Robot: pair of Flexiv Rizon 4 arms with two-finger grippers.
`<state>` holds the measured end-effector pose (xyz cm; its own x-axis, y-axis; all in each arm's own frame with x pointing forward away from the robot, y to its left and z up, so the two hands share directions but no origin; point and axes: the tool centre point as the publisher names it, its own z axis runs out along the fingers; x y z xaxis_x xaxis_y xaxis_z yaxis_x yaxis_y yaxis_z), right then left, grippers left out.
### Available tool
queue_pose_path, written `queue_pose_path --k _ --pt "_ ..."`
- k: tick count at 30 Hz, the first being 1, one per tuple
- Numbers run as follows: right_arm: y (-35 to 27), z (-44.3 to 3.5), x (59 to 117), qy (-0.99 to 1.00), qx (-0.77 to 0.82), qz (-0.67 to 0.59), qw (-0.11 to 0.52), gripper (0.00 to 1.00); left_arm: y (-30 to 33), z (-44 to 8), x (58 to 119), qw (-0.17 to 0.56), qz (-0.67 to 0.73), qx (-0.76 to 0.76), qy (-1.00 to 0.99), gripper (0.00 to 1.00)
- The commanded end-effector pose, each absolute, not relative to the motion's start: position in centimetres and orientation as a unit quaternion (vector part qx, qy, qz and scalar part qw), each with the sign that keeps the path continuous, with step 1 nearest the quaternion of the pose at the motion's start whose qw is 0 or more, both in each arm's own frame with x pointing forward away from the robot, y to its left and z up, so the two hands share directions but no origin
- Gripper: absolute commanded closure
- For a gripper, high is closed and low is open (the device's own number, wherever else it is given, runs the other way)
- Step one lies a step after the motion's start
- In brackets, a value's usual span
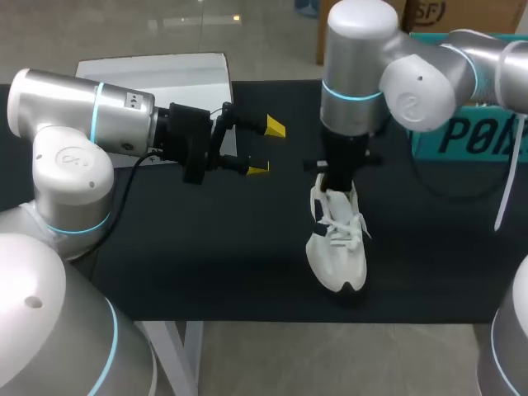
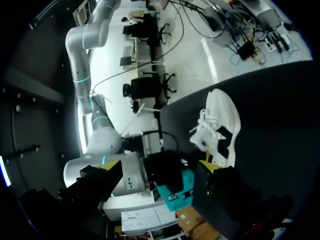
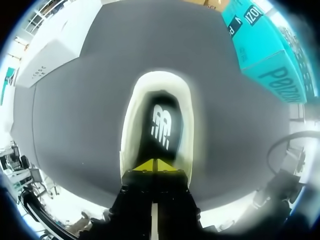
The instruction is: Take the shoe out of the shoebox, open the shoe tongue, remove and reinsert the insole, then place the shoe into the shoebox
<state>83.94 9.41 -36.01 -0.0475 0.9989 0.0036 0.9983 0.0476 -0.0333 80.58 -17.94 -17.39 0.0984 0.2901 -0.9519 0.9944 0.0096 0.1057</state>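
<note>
The white shoe [image 1: 337, 247] is seen lying on the black worktop [image 1: 206, 247], its toe turned toward the near edge and its opening directly under the right hand [image 3: 155, 165], which is brought straight down onto it from above. In the right wrist view the two yellow tips are shown pressed together at the tongue end of the shoe's opening, just above the dark insole [image 3: 161, 125], which is exposed ahead of them along the length of the shoe. Whether anything thin is nipped between the tips cannot be told. The left hand [image 1: 266, 148] is held above the worktop to the left of the shoe, well apart from it, with its fingers spread wide and nothing between them. It is aimed sideways toward the shoe's heel and the right arm. From the left wrist view the shoe is seen ahead of that hand, laces up. The teal shoebox [image 1: 462, 132] is found to the right of the shoe, behind the right arm, and a white box [image 1: 165, 70] stands beyond the shoe to the left, at the far edge.
</note>
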Motion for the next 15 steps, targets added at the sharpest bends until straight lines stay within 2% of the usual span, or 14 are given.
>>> queue_pose_path --k 1,4,5,7,9,15 --pt "8.7 -36.3 82.6 -0.723 -0.691 -0.003 0.022 1.0 -18.0 -17.4 80.6 0.452 -0.387 0.588 0.548 0.0" --pt "8.3 -36.9 82.5 -0.719 -0.694 -0.002 0.028 1.0 -18.0 -17.4 80.6 0.452 -0.387 0.588 0.548 0.0" --pt "8.1 -37.1 82.6 -0.717 -0.697 -0.002 0.03 0.89 -18.0 -17.4 80.6 0.452 -0.387 0.588 0.548 0.0" --pt "7.7 -37.5 82.8 -0.711 -0.702 -0.006 0.04 0.79 -18.0 -17.4 80.6 0.452 -0.387 0.588 0.548 0.0" --pt "7.5 -37.7 83.0 -0.707 -0.706 -0.014 0.05 0.63 -18.0 -17.4 80.6 0.452 -0.387 0.588 0.548 0.0" --pt "8.4 -37.4 83.3 -0.712 -0.699 -0.028 0.053 0.53 -18.0 -17.4 80.6 0.452 -0.387 0.588 0.548 0.0"
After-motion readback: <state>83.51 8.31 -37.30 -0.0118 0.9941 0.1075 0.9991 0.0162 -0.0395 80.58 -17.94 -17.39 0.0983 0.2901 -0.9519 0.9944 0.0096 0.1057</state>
